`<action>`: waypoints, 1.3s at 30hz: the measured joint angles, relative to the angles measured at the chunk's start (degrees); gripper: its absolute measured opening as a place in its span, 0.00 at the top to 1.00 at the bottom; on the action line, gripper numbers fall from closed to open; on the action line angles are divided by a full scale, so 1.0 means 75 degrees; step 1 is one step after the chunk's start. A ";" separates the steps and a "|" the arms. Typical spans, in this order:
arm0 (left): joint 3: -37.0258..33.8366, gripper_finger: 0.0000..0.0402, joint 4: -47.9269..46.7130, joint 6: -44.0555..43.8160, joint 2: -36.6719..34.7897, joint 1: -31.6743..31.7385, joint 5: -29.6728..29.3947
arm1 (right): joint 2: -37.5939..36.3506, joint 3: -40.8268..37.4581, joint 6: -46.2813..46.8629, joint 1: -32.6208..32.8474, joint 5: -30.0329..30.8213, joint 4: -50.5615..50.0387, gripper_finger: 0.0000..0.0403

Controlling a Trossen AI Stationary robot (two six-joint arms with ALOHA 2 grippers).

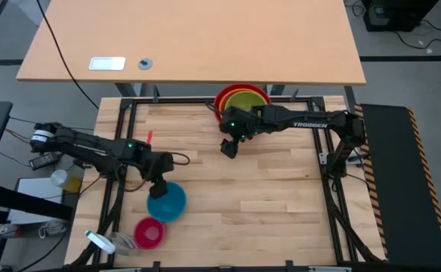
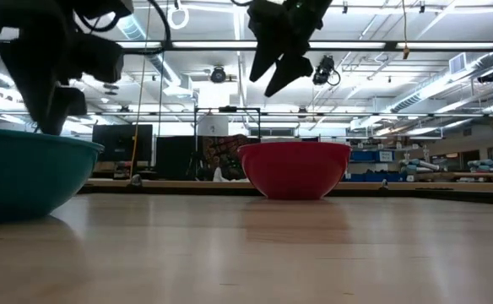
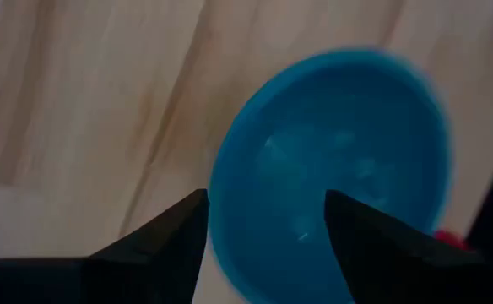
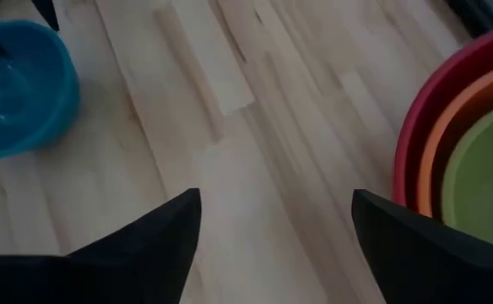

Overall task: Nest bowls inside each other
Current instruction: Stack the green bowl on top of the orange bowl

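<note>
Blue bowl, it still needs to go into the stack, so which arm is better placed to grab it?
Probably the left. The left gripper hangs open right at the blue bowl; the right gripper hangs open beside the stacked red bowl, well away from the blue one.

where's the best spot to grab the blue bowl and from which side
Probably the rim of the blue bowl, from above. It sits upright and open on the table, so its thin wall can pass between two fingers, one inside and one outside. The left pincer hangs open over the edge nearest the left arm, which looks the easiest spot; the pink bowl crowds the opposite side.
</note>
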 joint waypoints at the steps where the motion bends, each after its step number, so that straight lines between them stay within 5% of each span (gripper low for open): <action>1: 0.0000 0.41 -0.0044 0.0079 0.0115 -0.0024 -0.0002 | 0.0000 -0.0036 0.0031 0.0004 -0.0005 -0.0025 0.23; 10: 0.0000 0.43 0.0075 0.0501 0.0808 -0.0037 -0.0221 | -0.0298 -0.0070 0.0186 0.0020 0.0322 -0.0503 0.27; 21: 0.0000 0.43 0.0340 -0.0666 0.0893 -0.0054 -0.1832 | -0.1629 -0.0070 0.0136 -0.0541 0.1839 -0.1725 0.27; 30: 0.0000 0.43 0.0963 -0.2001 0.0610 0.0076 -0.2979 | -0.1719 -0.1040 -0.0659 -0.2486 0.1218 -0.0343 0.29; 39: -0.0003 0.43 0.2300 -0.2453 -0.0538 0.0120 -0.3221 | -0.1499 -0.2402 -0.1004 -0.4177 0.0858 0.1180 0.34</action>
